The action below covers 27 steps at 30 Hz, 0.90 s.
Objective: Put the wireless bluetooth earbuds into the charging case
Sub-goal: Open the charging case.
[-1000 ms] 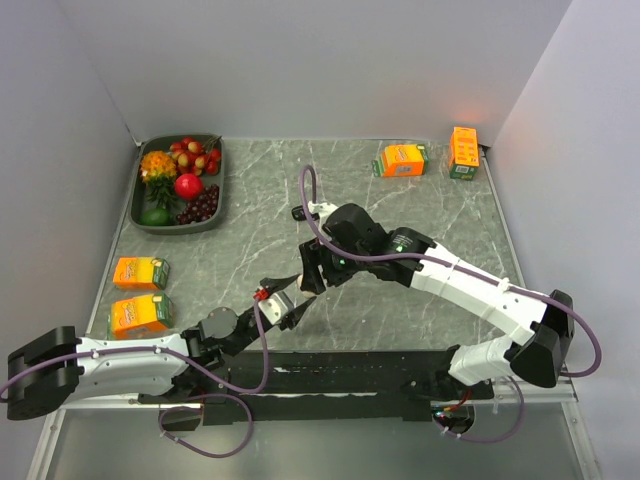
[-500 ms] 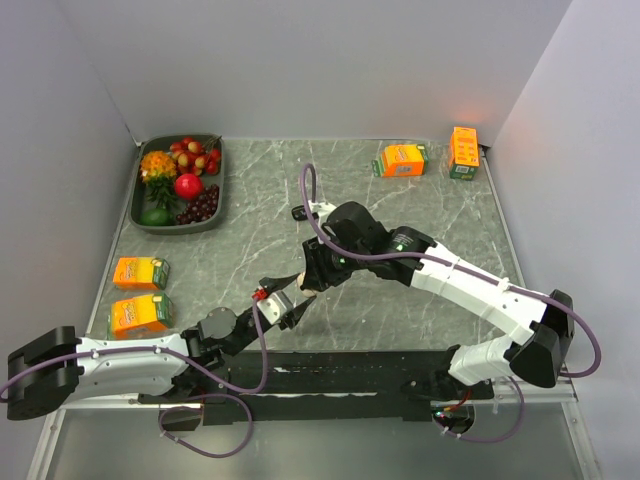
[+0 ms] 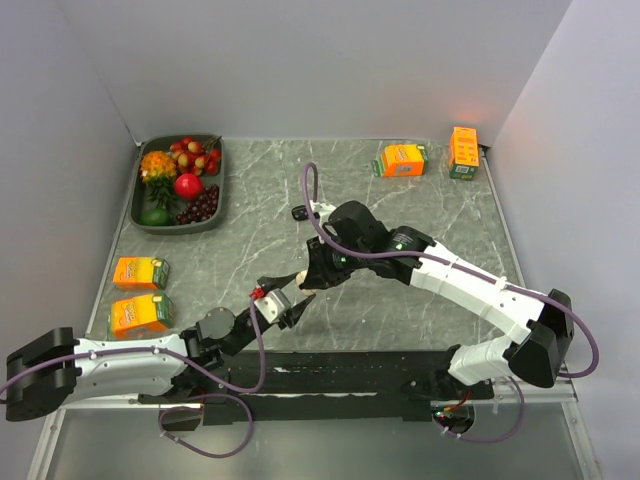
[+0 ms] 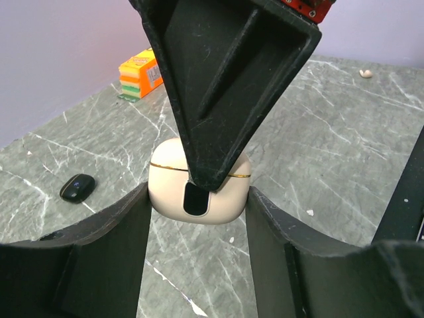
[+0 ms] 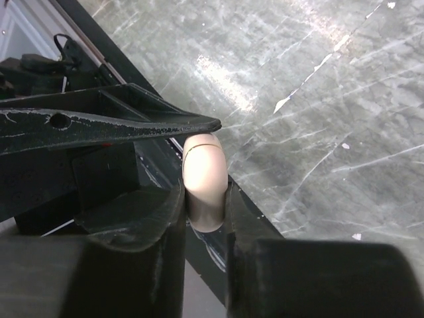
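The cream charging case (image 4: 199, 189), lid closed with a gold seam, hangs above the table between both grippers. My left gripper (image 4: 197, 200) (image 3: 293, 296) is shut on its two sides. From above, my right gripper (image 5: 202, 192) (image 3: 308, 282) is shut on the same case (image 5: 204, 182), its fingers pressed flat against it. A small black computer mouse lies on the marble behind the grippers. Farther off lies a small white earbud (image 4: 365, 73).
A dark tray (image 3: 137, 203) of fruit stands at the back left. Two orange cartons (image 3: 140, 272) (image 3: 140, 314) lie at the left edge, and two more (image 3: 402, 159) (image 3: 463, 151) at the back right. The black rail (image 3: 340, 365) runs along the near edge.
My right gripper has closed its jaws on the case. The left gripper has kept its place and grip.
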Tool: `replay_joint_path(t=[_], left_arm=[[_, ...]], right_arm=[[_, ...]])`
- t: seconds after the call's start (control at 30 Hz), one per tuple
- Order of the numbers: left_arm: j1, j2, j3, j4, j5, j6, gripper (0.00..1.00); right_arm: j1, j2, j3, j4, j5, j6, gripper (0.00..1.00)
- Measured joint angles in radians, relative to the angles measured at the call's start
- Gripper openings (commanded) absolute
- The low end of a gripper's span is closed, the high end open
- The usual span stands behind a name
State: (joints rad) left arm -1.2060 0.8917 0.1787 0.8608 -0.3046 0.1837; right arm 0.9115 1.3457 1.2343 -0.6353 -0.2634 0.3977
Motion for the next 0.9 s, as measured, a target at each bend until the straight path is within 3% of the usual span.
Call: replay_joint_path(t=[0.1,0.13,0.2,0.4,0.6,0.7,0.73,0.77,0.9], left_arm=[[0.0,0.0,0.0,0.002,-0.002,-0.005,0.15],[0.0,0.0,0.0,0.001,-0.002,-0.005,0.29],[0.0,0.0,0.0,0.002,-0.002,-0.006,0.46],[0.0,0.0,0.0,0.004,-0.005,-0.017,0.75],[0.0,-0.015,0.0,0.015,0.007,-0.025,0.72],[0.0,-0.02,0.0,0.013,0.021,-0.026,0.6],[0.0,-0.02,0.0,0.012,0.027,-0.025,0.51],[-0.001,-0.02,0.001,0.008,0.037,-0.023,0.5],[-0.002,-0.02,0.005,0.0,0.048,-0.023,0.55]], right_arm=[[-0.001,0.0,0.0,0.002,-0.004,0.001,0.0],[-0.001,0.0,0.0,0.002,-0.005,0.001,0.0],[-0.002,0.0,0.0,0.002,-0.007,-0.001,0.0],[-0.003,-0.001,0.0,0.003,-0.018,-0.015,0.0],[-0.003,-0.002,0.0,0.002,-0.07,-0.054,0.0],[-0.003,-0.002,0.0,0.0,-0.085,-0.069,0.0],[-0.005,-0.002,0.0,0.001,-0.088,-0.072,0.0],[-0.008,-0.002,0.0,0.0,-0.091,-0.074,0.0],[-0.016,-0.003,0.0,-0.003,-0.105,-0.079,0.0]])
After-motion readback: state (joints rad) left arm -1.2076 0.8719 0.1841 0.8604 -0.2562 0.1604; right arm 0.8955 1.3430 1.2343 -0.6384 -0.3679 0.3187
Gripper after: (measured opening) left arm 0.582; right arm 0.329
